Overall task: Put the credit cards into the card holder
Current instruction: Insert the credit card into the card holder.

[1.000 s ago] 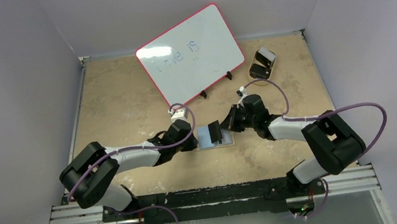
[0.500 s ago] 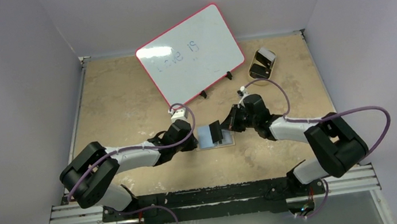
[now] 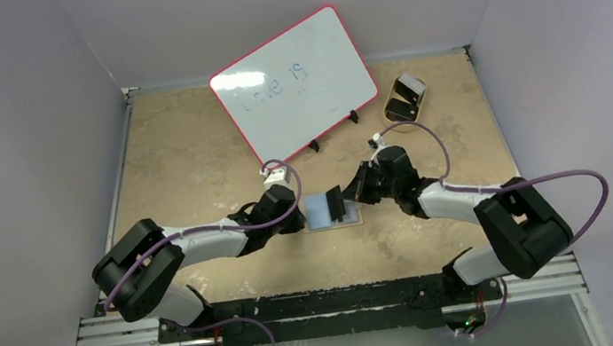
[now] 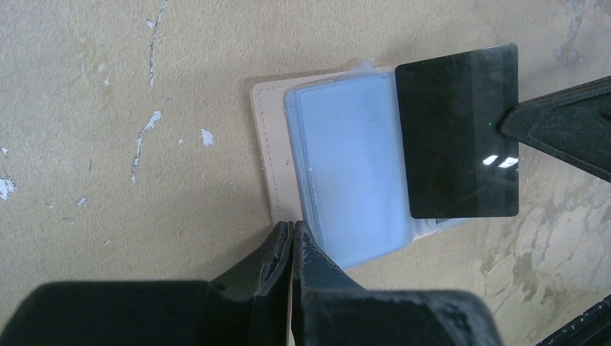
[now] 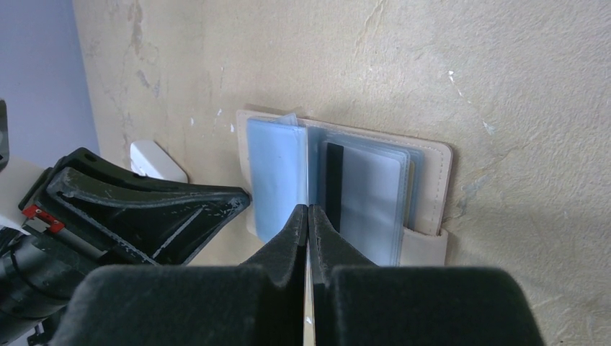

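Observation:
The card holder lies open at the table's middle, beige with pale blue plastic sleeves; it also shows in the left wrist view and the right wrist view. My right gripper is shut on a dark credit card, held on edge over the holder's right half, its lower edge at the sleeves. My left gripper is shut, its tips at the holder's left edge. Other cards show in the tray at the back right, and one in a sleeve of the holder.
A red-rimmed whiteboard stands propped at the back middle. A tan oval tray with dark and white cards inside sits at the back right. The enclosure walls close in the left, right and far sides.
The right arm's elbow has drifted slightly to the right. Both grippers, the card and the holder stay almost where they were.

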`<state>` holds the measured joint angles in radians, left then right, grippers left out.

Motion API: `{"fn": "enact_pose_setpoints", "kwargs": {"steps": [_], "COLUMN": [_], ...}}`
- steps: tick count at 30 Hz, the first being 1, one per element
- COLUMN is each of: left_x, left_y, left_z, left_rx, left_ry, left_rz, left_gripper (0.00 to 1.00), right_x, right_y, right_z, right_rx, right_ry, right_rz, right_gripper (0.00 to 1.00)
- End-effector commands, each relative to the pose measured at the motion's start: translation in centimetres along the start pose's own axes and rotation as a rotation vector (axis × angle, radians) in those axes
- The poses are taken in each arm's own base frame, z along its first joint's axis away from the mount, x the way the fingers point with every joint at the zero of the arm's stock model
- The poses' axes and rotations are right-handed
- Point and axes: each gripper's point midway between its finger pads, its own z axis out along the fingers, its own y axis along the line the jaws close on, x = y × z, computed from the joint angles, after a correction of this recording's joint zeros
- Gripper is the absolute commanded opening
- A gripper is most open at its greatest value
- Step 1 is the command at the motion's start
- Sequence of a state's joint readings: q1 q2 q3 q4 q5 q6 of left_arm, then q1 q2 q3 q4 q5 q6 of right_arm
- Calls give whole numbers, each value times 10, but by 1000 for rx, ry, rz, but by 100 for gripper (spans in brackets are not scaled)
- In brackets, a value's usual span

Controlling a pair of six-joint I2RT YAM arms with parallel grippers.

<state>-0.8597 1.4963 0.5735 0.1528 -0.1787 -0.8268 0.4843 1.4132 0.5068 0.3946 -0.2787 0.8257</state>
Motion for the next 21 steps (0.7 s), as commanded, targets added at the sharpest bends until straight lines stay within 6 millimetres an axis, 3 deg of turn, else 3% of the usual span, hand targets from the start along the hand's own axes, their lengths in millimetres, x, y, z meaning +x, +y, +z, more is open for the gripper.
{"fn": "enact_pose_setpoints", "kwargs": {"steps": [1, 21], "left_x": [-3, -2], "left_y": [-4, -4], "left_z": [2, 4], "left_rx": [9, 3], "left_ry": [-8, 0], "left_rz": [13, 17], "left_gripper": [0, 0], "right_x": [1, 17], "right_y": [-1, -6], "right_z": [1, 13], "right_rx": [-8, -56], "right_ry": [-10, 37], "right_rz": [-13, 22], "right_gripper": [0, 0]}}
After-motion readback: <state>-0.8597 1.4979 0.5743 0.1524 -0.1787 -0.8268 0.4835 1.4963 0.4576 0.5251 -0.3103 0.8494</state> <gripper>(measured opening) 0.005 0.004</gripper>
